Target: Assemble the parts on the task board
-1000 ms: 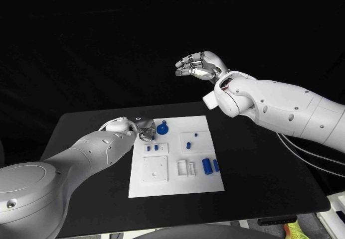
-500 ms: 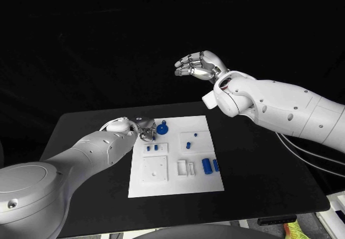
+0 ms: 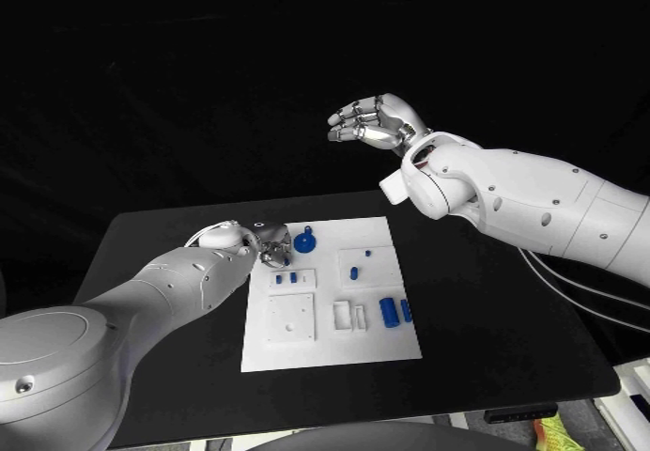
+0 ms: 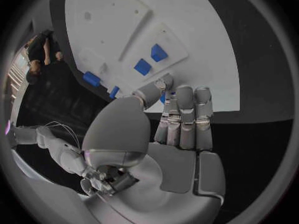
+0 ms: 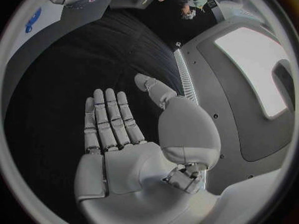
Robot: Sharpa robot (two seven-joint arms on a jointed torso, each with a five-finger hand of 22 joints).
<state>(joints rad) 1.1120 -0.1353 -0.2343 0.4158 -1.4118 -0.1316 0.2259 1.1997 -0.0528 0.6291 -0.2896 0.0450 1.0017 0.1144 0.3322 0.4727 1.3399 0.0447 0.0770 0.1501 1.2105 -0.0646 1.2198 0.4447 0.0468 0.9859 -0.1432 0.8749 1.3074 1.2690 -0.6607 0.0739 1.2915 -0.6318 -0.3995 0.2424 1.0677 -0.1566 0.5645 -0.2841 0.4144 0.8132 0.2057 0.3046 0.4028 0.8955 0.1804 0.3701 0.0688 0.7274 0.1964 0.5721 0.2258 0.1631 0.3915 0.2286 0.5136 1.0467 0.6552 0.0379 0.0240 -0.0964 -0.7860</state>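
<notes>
Black table [image 3: 515, 348] against black backdrop [image 3: 162, 94]

No readable text
No words, numbers, labels or brand marks can be read on the white task board [image 3: 332, 301], on the blue parts [image 3: 394, 312], on the black table [image 3: 502, 348] or on either arm; any small markings there are too small to make out

We cannot tell whether the left hand [image 3: 275, 242] touches the round part [image 3: 306, 244] at the board's [image 3: 325, 348] far-left corner, its fingertips [image 4: 167, 82] hiding the contact.
</notes>
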